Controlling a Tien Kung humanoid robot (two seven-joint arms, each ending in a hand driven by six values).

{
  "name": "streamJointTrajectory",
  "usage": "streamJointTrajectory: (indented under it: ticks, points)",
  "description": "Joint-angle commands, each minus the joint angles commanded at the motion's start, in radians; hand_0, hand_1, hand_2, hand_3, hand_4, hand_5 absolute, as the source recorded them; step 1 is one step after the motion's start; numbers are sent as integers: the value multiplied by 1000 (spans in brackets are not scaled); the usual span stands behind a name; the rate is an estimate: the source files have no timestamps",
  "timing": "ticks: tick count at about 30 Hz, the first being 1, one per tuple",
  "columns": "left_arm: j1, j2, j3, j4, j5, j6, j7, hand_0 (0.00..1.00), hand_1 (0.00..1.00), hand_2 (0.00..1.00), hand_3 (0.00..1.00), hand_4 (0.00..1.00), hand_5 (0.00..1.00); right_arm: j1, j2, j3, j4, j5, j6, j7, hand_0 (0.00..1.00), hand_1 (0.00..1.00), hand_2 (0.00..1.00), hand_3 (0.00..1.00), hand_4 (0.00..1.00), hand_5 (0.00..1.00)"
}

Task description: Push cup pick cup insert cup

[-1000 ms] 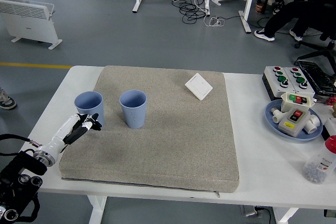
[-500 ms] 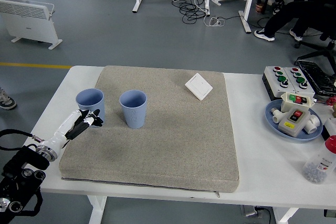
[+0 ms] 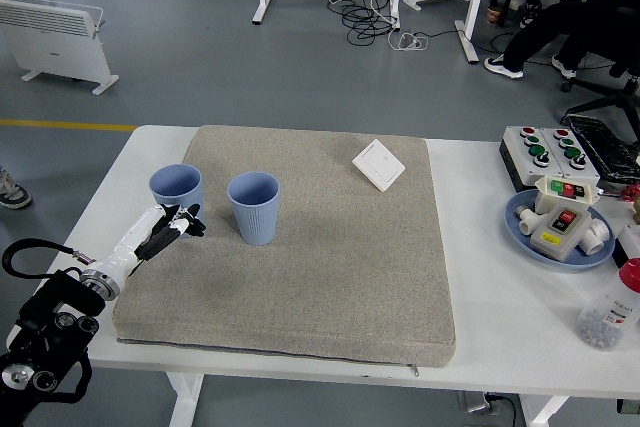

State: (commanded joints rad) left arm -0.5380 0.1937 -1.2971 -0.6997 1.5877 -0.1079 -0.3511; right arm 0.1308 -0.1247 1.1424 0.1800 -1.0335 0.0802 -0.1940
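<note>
Two light blue cups stand upright on the grey mat (image 3: 330, 257). The left cup (image 3: 176, 192) is at the mat's left edge. The right cup (image 3: 254, 207) stands a short gap to its right. My left hand (image 3: 178, 224) comes in from the lower left, its black fingers curled loosely against the near side of the left cup's base, holding nothing. The right arm is out of view.
A white switch plate (image 3: 379, 164) lies at the mat's far right. At the table's right are a button box (image 3: 548, 151), a blue plate (image 3: 520, 222) with switch parts and a clear bottle (image 3: 610, 309). A person sits at the far top right.
My left hand has moved up and to the right, and the left cup has slid a little right and away, closer to the right cup.
</note>
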Motion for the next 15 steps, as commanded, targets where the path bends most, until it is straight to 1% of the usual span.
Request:
streamJointTrajectory:
  ticks: [15]
  points:
    - [-53,-22,9,88,22,8,-24,764,610,518,466,594,998,-4,-1,-10,0,-1,1,-1,774,684,682,568,133,475]
